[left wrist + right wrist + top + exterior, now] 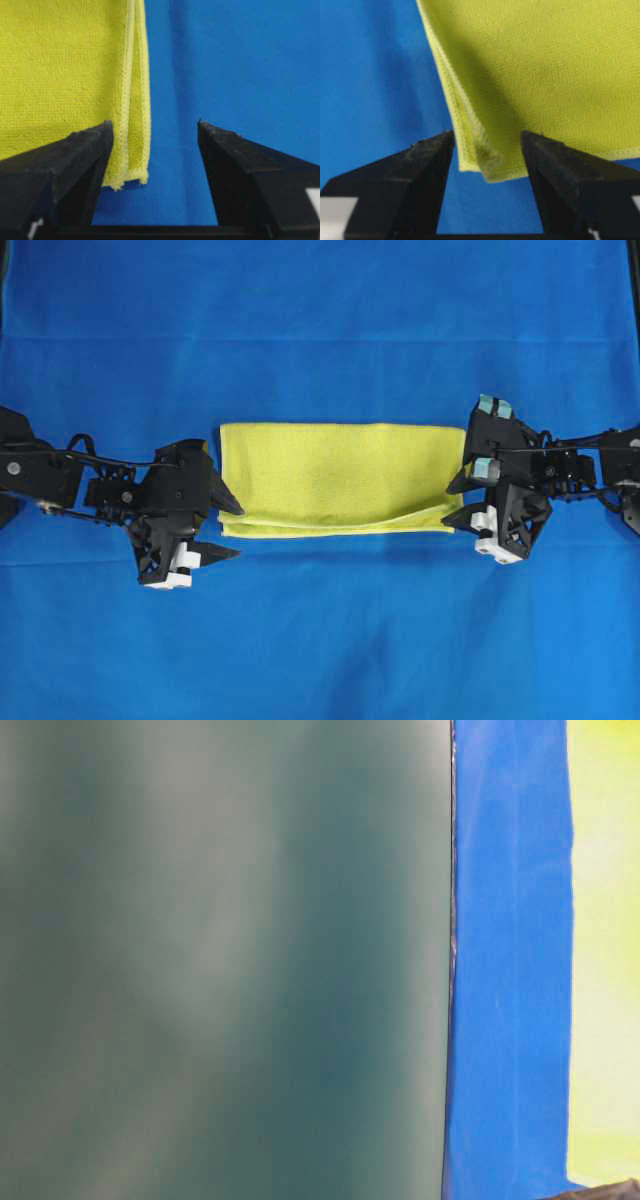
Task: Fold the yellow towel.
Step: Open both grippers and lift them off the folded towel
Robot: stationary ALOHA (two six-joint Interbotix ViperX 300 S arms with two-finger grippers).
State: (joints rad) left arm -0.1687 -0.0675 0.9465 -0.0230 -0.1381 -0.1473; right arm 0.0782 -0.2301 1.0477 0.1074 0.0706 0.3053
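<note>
The yellow towel [340, 480] lies doubled into a wide rectangle on the blue fabric [320, 640], its two hemmed edges stacked along the near side. My left gripper [238, 530] is open at the towel's near left corner. In the left wrist view, that two-layer corner of the towel [60, 65] rests beside one finger, unpinched, inside the left gripper [154, 125]. My right gripper [450, 505] is open at the near right corner. In the right wrist view, the towel [545, 65] has its corner loose between the jaws of the right gripper [487, 134].
Blue fabric covers the whole table around the towel. The table-level view is mostly filled by a blurred dark green surface [220, 960], with a strip of blue fabric [510, 970] and a yellow band [605, 950] at its right edge.
</note>
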